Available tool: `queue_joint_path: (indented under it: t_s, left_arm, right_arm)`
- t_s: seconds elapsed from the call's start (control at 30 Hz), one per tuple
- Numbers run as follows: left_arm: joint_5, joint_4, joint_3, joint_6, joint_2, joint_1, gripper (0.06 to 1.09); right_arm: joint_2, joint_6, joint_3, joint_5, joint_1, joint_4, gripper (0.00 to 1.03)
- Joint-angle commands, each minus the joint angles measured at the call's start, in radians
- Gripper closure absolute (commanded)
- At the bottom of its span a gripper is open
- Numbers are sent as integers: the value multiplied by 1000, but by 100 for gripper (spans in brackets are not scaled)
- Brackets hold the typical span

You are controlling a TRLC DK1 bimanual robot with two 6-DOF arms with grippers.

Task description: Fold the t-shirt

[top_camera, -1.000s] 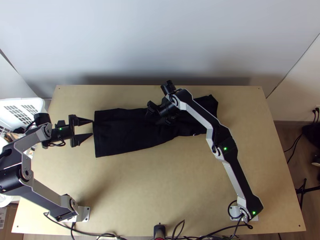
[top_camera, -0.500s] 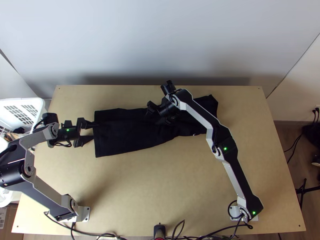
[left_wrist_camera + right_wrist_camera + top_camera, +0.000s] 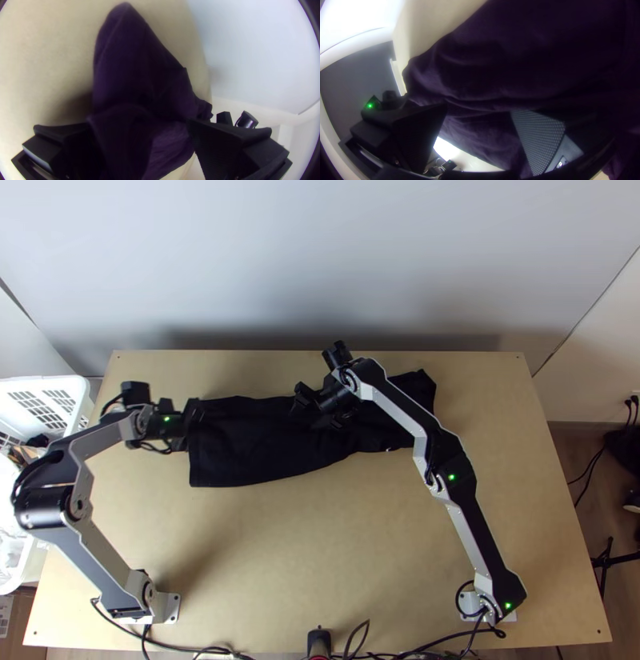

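1. The black T-shirt (image 3: pixel 256 448) lies across the wooden table (image 3: pixel 320 540).
2. My left gripper (image 3: pixel 197 425) is open at one end, cloth between its fingers.
3. My right gripper (image 3: pixel 310 412), also open, is mid-shirt.

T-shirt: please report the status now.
Left gripper open, at one end of t-shirt. Right gripper open, near its middle. T-shirt in long, uneven strip. Right arm crosses above, hiding part.
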Motion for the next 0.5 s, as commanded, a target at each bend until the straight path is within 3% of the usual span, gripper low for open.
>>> queue_joint_path:
  t_s: [0.0, 0.13, 0.17, 0.2, 0.23, 0.27, 0.33, 0.47]
  left_arm:
    - [49, -4, 93, -168, 86, -67, 10]
    - [38, 105, 46, -176, -1, -70, 15]
    - [35, 108, 43, -173, -23, -72, 28]
    - [4, 112, 40, -184, -41, -69, 51]
    - [-79, 137, 27, -208, -67, -64, 90]
    - [-169, 207, -5, -239, -98, -60, 104]
    - [-175, 378, -74, -248, -156, -44, 105]
    - [-175, 379, -86, -242, -212, -26, 105]
  right_arm:
    - [-30, -4, -5, 0, -15, -5, 14]
    - [-36, -4, -5, 0, -32, -5, 14]
    - [-36, -4, -5, 0, -37, -5, 14]
    - [-39, -4, -7, 0, -40, -5, 14]
    - [-41, -4, -7, 0, -43, -6, 14]
    - [-44, -4, -7, 0, -44, -6, 14]
    - [-50, -4, -8, 0, -49, -8, 14]
    - [-71, -4, -22, 0, -60, -14, 14]
